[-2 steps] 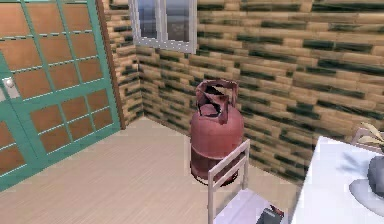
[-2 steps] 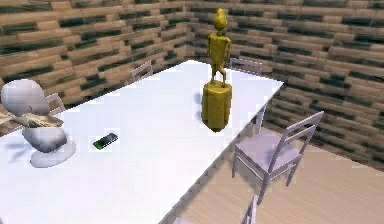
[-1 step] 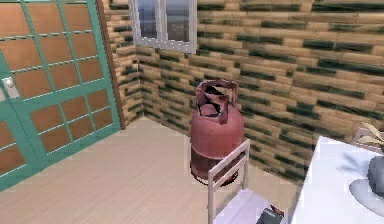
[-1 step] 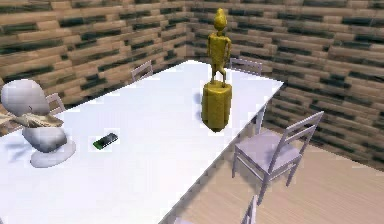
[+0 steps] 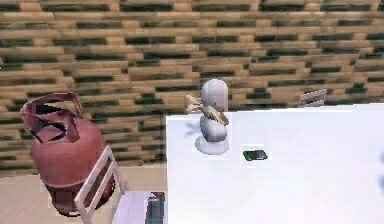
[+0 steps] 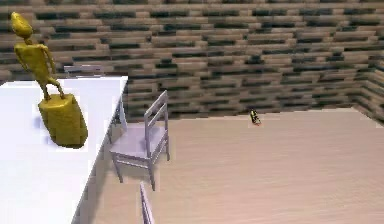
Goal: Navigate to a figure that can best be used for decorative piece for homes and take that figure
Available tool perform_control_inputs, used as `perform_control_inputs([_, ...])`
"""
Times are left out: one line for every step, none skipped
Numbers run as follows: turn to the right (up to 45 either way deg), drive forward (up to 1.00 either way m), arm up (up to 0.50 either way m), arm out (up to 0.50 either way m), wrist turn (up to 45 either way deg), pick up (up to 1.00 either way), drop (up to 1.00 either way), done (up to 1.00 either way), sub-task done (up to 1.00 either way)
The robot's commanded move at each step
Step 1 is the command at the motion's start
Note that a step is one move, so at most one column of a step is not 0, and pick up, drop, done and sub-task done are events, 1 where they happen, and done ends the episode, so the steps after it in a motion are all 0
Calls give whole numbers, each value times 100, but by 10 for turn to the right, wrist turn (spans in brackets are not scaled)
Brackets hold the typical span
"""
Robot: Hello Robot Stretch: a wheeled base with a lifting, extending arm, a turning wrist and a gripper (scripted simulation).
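On white table (image 6: pixel 30 170), golden humanoid figure (image 6: pixel 55 100): I'd square base alongside before reaching; gripper state, cannot tell.

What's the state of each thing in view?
white figure: upright on the table
golden figure: upright on a white table
red gas cylinder: standing on the floor
small dark flat thing: lying on the table near the white figure
chair: upright, beside the white table
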Motion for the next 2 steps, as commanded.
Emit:
perform_control_inputs([450,0,0,0,0,0,0,0,0])
perform_control_inputs([-360,0,0,0,0,0,0,0,0])
